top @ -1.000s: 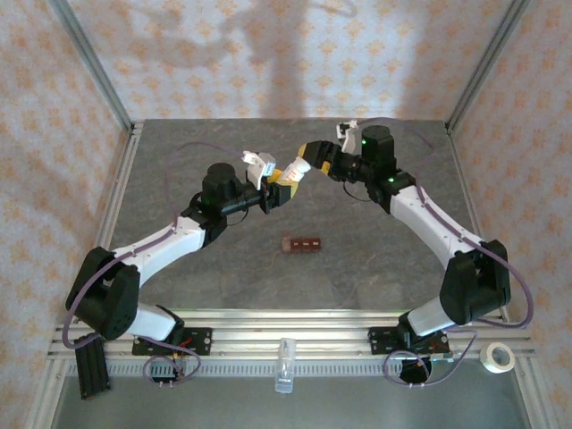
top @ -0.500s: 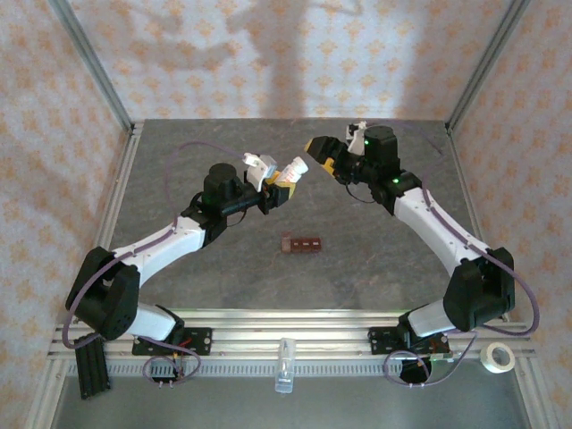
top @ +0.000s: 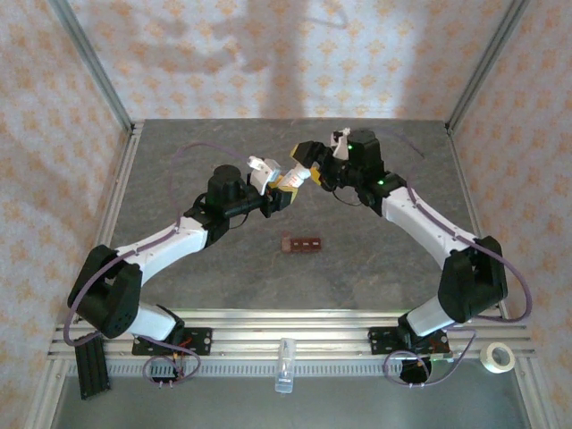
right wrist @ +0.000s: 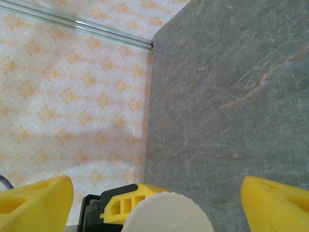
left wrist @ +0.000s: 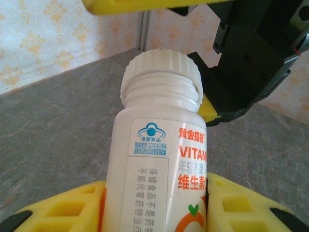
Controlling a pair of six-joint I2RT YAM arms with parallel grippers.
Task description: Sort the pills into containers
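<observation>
Item 1: containers (top: 302,244). A short dark reddish-brown strip of three joined compartments lying flat on the grey table (top: 375,268), in the middle, nearer the arm bases than the two grippers and apart from both. Too small here to tell what is inside.

Item 2: white vitamin bottle (left wrist: 159,145), tilted, held above the table beyond the strip. Its ribbed white cap (left wrist: 161,77) is on.

Item 3: left gripper (top: 284,183). Its yellow fingers (left wrist: 63,212) are clamped on either side of the bottle's body.

Item 4: right gripper (right wrist: 157,208). The jaws are spread wide and sit on either side of the cap, with clear gaps, gripping nothing.

Item 5: clear tube (top: 284,365) on the front rail.

Item 6: tape roll (top: 497,357) at the near right corner.
</observation>
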